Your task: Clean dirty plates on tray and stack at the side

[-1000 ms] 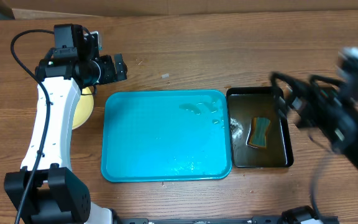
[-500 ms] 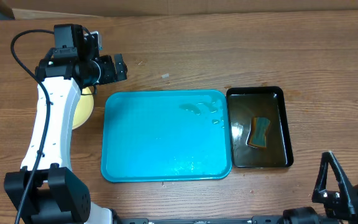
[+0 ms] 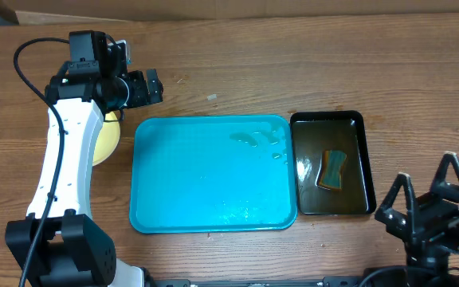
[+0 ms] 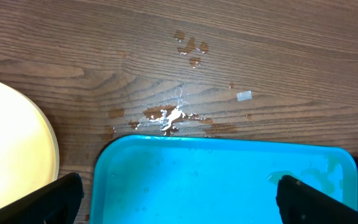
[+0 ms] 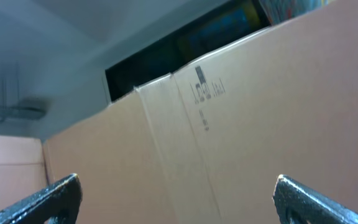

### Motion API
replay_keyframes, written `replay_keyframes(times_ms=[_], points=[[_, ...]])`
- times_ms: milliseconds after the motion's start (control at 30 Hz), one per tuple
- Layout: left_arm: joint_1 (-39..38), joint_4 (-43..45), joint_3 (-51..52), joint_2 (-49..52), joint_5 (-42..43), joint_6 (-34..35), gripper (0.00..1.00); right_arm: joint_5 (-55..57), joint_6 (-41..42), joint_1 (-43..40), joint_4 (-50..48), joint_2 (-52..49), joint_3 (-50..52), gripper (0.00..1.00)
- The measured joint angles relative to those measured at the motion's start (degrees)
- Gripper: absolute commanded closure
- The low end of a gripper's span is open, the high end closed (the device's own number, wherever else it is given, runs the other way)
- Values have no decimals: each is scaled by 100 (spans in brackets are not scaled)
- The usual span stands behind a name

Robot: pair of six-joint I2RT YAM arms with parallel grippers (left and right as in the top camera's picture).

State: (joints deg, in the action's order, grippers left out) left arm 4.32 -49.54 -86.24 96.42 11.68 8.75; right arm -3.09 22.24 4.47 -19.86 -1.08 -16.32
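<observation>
Turquoise plastic is seen at the middle of the wooden table point(image 3: 237, 64): the tray point(image 3: 182, 183), with drops of water gathered near its far right corner. Just beside its left rim, off the tray and on the table, a pale yellow plate point(image 3: 110, 139) is laid, largely covered by the white left arm point(image 3: 62, 159). Whether other plates lie under it cannot be told. In the left wrist view a narrow strip of wood is shown between plate and tray, and small puddles point(image 4: 166, 115) are spread on the table just beyond the tray's far rim.

The left gripper point(image 3: 154, 86) is held above the table near the tray's far left corner, its fingers point(image 4: 58, 198) spread wide and nothing gripped between them.

A black tray point(image 3: 325, 117) of water is set just beside the turquoise tray's right rim, with a sponge point(image 3: 333, 169) lying in it.

The right gripper point(image 3: 427, 179) is raised at the near right of the table and pointed away from it, toward a cardboard box point(image 5: 241, 124). Its fingers point(image 5: 55, 196) are likewise spread fully, and nothing is held.
</observation>
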Motion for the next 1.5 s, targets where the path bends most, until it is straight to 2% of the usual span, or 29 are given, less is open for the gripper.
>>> replay_keyframes(times_ms=[133, 533, 967, 1267, 1500], points=[[0, 0, 0, 0, 2, 0, 0, 17, 7, 0, -372, 20, 516, 0], [0, -2, 0, 0, 2, 2, 0, 208, 20, 0, -273, 20, 1410, 0], [0, 0, 0, 0, 2, 0, 0, 313, -308, 2, 2006, 28, 1526, 0], [0, -2, 0, 0, 2, 2, 0, 197, -1495, 0, 2376, 28, 1526, 0], [0, 0, 0, 0, 2, 0, 0, 74, -1829, 0, 2463, 28, 1526, 0]])
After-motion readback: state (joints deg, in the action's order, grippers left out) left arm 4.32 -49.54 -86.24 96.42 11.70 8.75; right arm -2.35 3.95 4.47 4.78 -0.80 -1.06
